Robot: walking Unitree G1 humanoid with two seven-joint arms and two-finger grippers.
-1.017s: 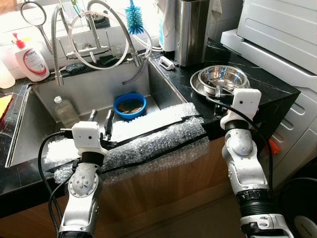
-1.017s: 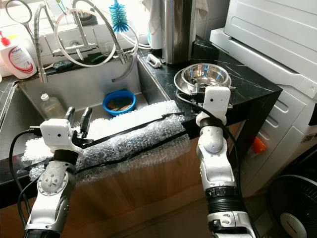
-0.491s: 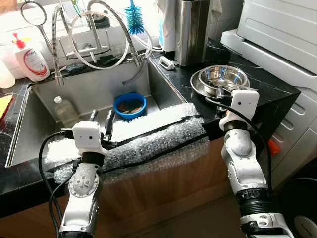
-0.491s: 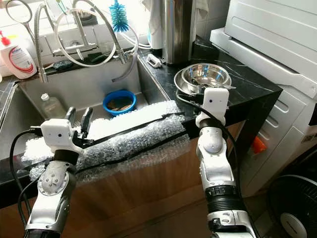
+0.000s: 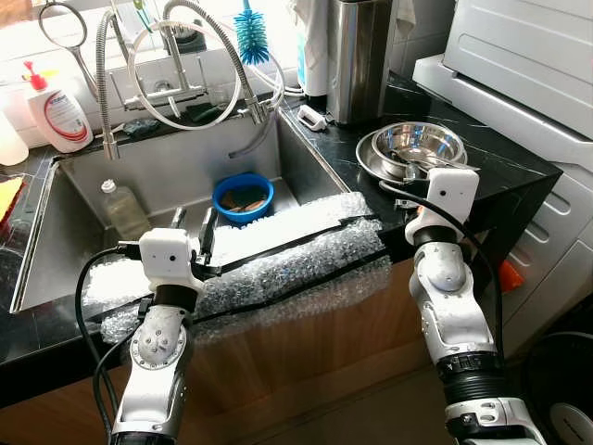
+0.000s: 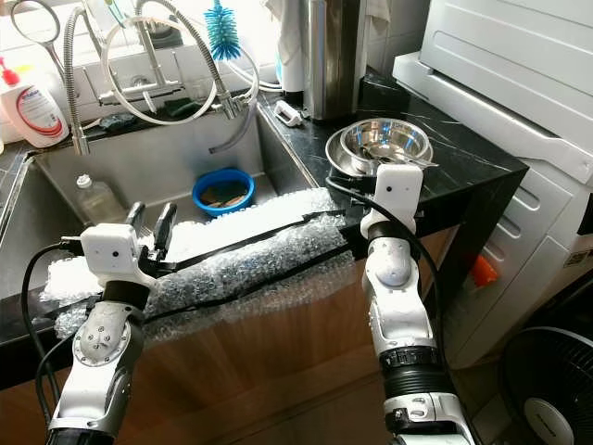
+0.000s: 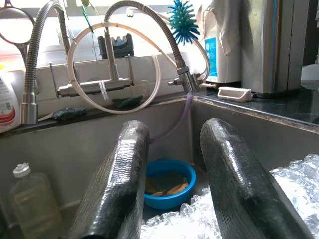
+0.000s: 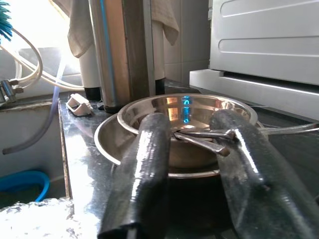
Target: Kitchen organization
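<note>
Black counter [image 5: 482,148] | right tool [image 8: 197,174] (fingers apart) facing steel bowls [image 5: 417,144]

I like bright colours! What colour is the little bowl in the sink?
Blue. The bowl shows best in the left eye view.

Along our left gripper [image 7: 169,189] we see its two black fingers [image 7: 117,184] spread apart above crinkled bubble wrap [image 7: 209,219]. Between them, down in the steel sink [image 7: 75,149], sits a blue bowl [image 7: 169,181] with scraps inside. A capped bottle [image 7: 27,201] stands in the sink. A coiled spring faucet [image 7: 149,30] arches over, a blue bottle brush [image 7: 184,20] behind it.
</note>
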